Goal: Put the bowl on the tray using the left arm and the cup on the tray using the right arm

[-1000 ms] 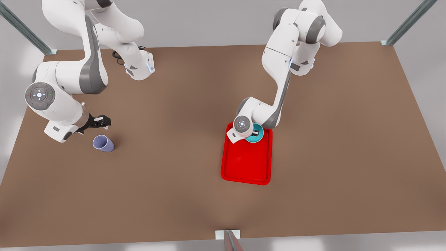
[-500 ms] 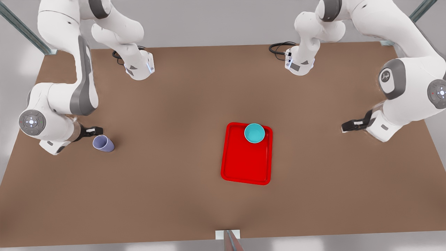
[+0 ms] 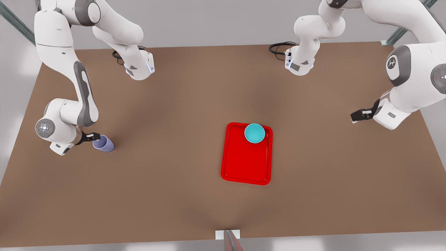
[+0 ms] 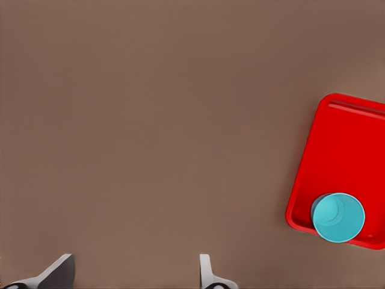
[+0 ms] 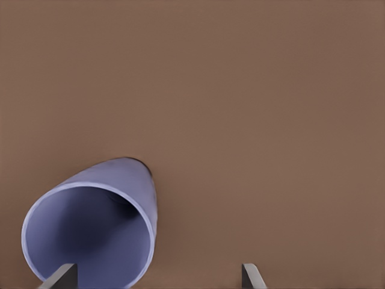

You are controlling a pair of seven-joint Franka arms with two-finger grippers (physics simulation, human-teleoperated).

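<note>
The teal bowl (image 3: 254, 133) (image 4: 338, 217) sits in a far corner of the red tray (image 3: 244, 164) (image 4: 343, 144), with nothing touching it. My left gripper (image 3: 360, 114) (image 4: 133, 278) hangs open over bare table, far off toward the front view's right of the tray. The lavender cup (image 3: 103, 143) (image 5: 96, 229) stands on the table at the front view's left, its open mouth facing the right wrist camera. My right gripper (image 3: 91, 136) (image 5: 156, 278) is open at the cup's rim, one finger over the mouth and the other outside the wall.
The brown table (image 3: 174, 195) stretches wide between cup and tray. Both arm bases (image 3: 139, 68) (image 3: 299, 64) stand at the far edge with cables beside them. Metal frame posts (image 3: 400, 33) mark the corners, and a bracket (image 3: 228, 235) sits at the near edge.
The left gripper let go of the bowl on the tray and pulled far away toward the front view's right. The right gripper came down and closed in on the cup's rim.
</note>
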